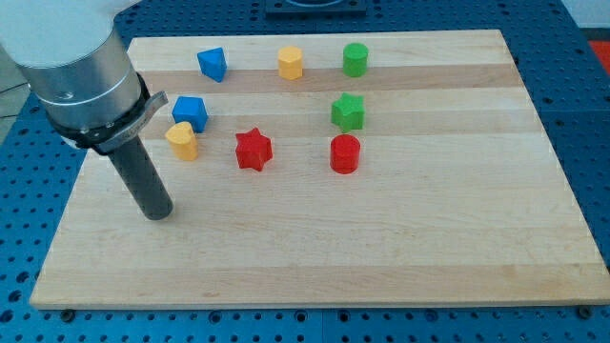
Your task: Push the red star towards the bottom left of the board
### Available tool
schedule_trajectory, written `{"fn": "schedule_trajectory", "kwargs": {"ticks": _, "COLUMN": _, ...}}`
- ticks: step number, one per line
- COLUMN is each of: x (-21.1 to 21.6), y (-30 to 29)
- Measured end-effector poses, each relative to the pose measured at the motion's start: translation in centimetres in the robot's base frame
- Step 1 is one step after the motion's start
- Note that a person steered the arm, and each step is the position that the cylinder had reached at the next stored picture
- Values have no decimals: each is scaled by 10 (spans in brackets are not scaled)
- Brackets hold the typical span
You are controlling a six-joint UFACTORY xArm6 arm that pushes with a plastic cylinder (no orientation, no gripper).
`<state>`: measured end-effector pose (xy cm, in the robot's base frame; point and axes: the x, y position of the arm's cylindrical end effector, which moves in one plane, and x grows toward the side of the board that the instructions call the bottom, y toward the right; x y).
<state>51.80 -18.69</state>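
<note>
The red star (254, 150) lies on the wooden board (381, 248), left of centre. My tip (159, 214) rests on the board to the star's lower left, about a hundred pixels away, touching no block. The rod rises from it up to the grey arm body at the view's top left. A yellow block (182, 140) and a blue cube (191, 112) sit just left of the star, close to the rod's upper part. A red cylinder (345, 153) stands to the star's right.
A blue block (213, 64), a yellow hexagonal block (291, 63) and a green cylinder (355, 59) line the board's top. A green star-like block (348, 111) sits above the red cylinder. The board's left edge runs close to my tip.
</note>
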Motion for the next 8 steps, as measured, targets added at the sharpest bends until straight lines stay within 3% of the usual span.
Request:
{"fn": "schedule_trajectory", "kwargs": {"ticks": 1, "x": 2, "y": 16}}
{"fn": "schedule_trajectory", "kwargs": {"ticks": 2, "x": 19, "y": 74}}
{"fn": "schedule_trajectory", "kwargs": {"ticks": 3, "x": 14, "y": 171}}
{"fn": "schedule_trajectory", "kwargs": {"ticks": 4, "x": -20, "y": 221}}
{"fn": "schedule_trajectory", "kwargs": {"ticks": 6, "x": -37, "y": 277}}
{"fn": "schedule_trajectory", "kwargs": {"ticks": 8, "x": -56, "y": 145}}
